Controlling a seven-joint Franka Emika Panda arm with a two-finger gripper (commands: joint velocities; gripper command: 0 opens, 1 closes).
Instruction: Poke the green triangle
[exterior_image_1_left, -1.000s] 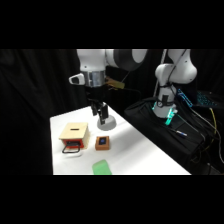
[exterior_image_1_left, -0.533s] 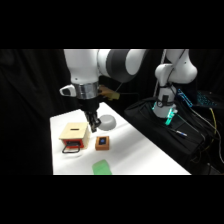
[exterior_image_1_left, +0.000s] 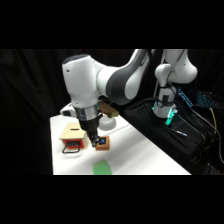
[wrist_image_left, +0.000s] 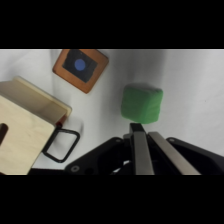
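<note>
The small flat bright-green triangle (exterior_image_1_left: 102, 168) (wrist_image_left: 142, 103) lies near the white table's (exterior_image_1_left: 145, 155) front edge. The claw (exterior_image_1_left: 94, 142) (wrist_image_left: 142, 131) hangs above it with fingers (wrist_image_left: 138, 150) pressed together, holding nothing. Beside it sit a brown block with dark blue top (exterior_image_1_left: 103, 142) (wrist_image_left: 80, 68) and a light wooden box (exterior_image_1_left: 73, 135) (wrist_image_left: 25, 130).

A robot lab: black curtains (exterior_image_1_left: 30, 85) all round, a white table (exterior_image_1_left: 145, 155), cables and electronics (exterior_image_1_left: 200, 100) at 3 o'clock.
</note>
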